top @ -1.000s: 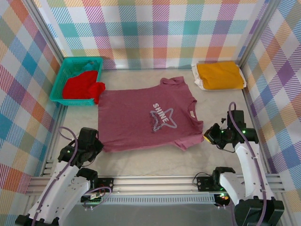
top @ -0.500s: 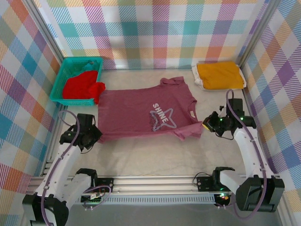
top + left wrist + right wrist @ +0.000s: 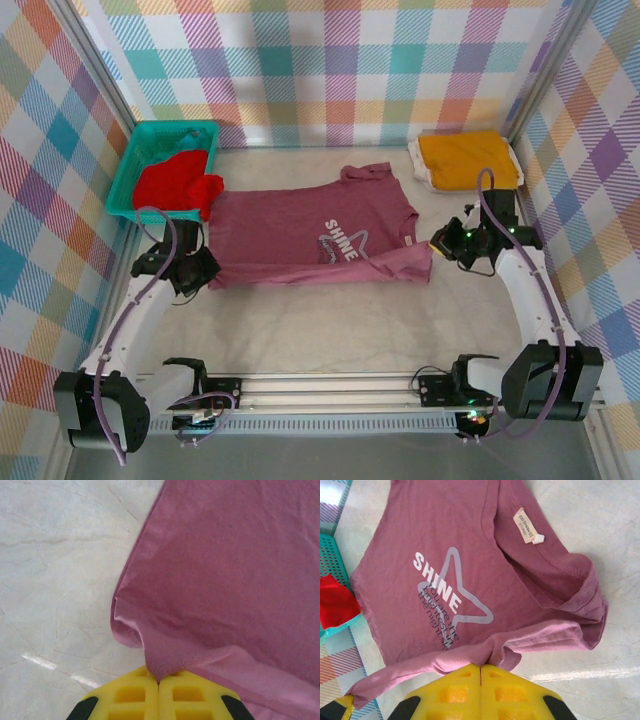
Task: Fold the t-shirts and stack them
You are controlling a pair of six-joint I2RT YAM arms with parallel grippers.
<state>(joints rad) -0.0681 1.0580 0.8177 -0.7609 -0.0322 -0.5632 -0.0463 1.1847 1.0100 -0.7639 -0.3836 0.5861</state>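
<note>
Maroon t-shirt (image 3: 310, 235): spread on the table (image 3: 320, 330), whitish star-and-letters print (image 3: 451, 592) face up, collar at its right edge.
Near side: raised off the table and doubled over toward the print, covering the print's lowest part, making a long, slightly sagging fold line from one gripper to the other.
Left gripper (image 3: 159, 680): at the maroon t-shirt's near left corner, yellow pads pressed together with the hem corner pinched between them; cloth bunched into a small curl just beyond the tips.
Right gripper (image 3: 481, 667): at the maroon t-shirt's near right corner, pads closed on the near edge; sleeve and neck label (image 3: 525, 526) just beyond.
Open room: bare table all along the maroon t-shirt's near side, plus a narrower strip to its right.
Red t-shirt (image 3: 172, 182): left of the maroon t-shirt, heaped in the teal basket (image 3: 140, 140), spilling over the rim to just beside the maroon hem.
Yellow-orange t-shirt (image 3: 468, 160): folded, right of and beyond the maroon t-shirt, well apart.
</note>
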